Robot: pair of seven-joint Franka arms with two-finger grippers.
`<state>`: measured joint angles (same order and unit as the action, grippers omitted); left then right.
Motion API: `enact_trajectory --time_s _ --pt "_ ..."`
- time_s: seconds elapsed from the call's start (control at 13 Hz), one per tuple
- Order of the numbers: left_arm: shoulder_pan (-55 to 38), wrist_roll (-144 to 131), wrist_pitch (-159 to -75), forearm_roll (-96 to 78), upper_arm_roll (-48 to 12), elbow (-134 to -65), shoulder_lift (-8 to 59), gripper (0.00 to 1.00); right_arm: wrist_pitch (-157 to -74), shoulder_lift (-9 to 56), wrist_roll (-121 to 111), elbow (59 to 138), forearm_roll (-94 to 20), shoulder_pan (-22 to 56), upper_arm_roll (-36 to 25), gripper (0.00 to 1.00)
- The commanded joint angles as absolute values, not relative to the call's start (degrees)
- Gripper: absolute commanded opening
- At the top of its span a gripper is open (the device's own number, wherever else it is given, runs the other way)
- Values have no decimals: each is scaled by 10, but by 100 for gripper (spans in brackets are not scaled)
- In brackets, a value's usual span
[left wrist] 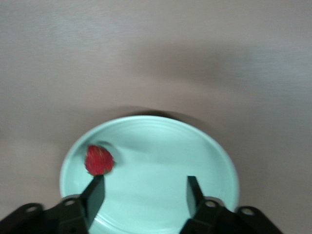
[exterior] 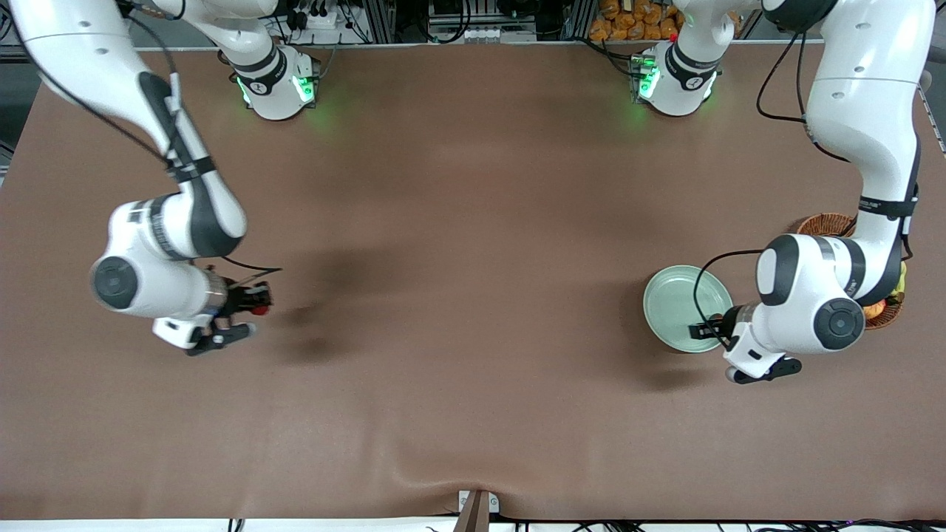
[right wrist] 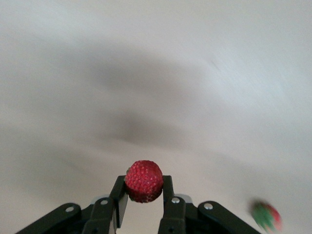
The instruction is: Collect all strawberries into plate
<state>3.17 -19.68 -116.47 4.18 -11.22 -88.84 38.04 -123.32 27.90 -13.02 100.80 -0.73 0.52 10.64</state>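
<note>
Plate: pale mint-green plate (exterior: 674, 299) lies on the brown table (exterior: 473, 244) toward the left arm's end, just beside a wicker basket (exterior: 824, 223) that the left arm mostly covers.
Left gripper: left gripper (left wrist: 145, 191) hangs over the plate's edge nearer the front camera, fingers (left wrist: 95, 191) spread apart with nothing between them.
Berry in plate: one strawberry (left wrist: 99, 160) lies on the plate's floor close to the rim, just beside one open finger; in the front view the arm hides it.
Right gripper: right gripper (right wrist: 144, 194) is up over the table toward the right arm's end, well apart from the plate, clamped on a second strawberry (right wrist: 144, 181).
Held berry: red tip pokes out past the fingertips; it shows in the front view as a red spot at the gripper.
Third berry: blurred red-and-green strawberry (right wrist: 266, 216) shows at the edge of the right wrist view, on the table near the right gripper; I cannot find it in the front view.
Basket: yellow and orange fruit (exterior: 883, 304) peeks out at its rim under the left arm.
</note>
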Motion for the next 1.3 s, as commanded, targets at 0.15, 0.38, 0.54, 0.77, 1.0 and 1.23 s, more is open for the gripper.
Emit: enact_trajectory --time_s 0.15,0.38,0.54,0.77,1.0,1.23 --pt "-29 -339 -1174 33 -140 -871 385 100 -1311 336 -129 925 -11 151 104 0" --pt "-73 -420 -1229 33 -140 -867 409 100 -1342 388 -120 879 -61 219 102 0" --pt "-92 -451 -1257 33 -139 -867 421 100 -1394 419 -121 866 -61 255 102 0" --pt "-125 -496 -1302 38 -138 -867 440 100 -1474 465 -111 852 -60 309 101 0" --pt "-151 -540 -1338 38 -135 -867 455 100 -1504 510 -48 818 -55 357 96 3" --pt "-173 -568 -1355 37 -134 -866 461 100 -1504 516 -40 813 -53 364 83 100"
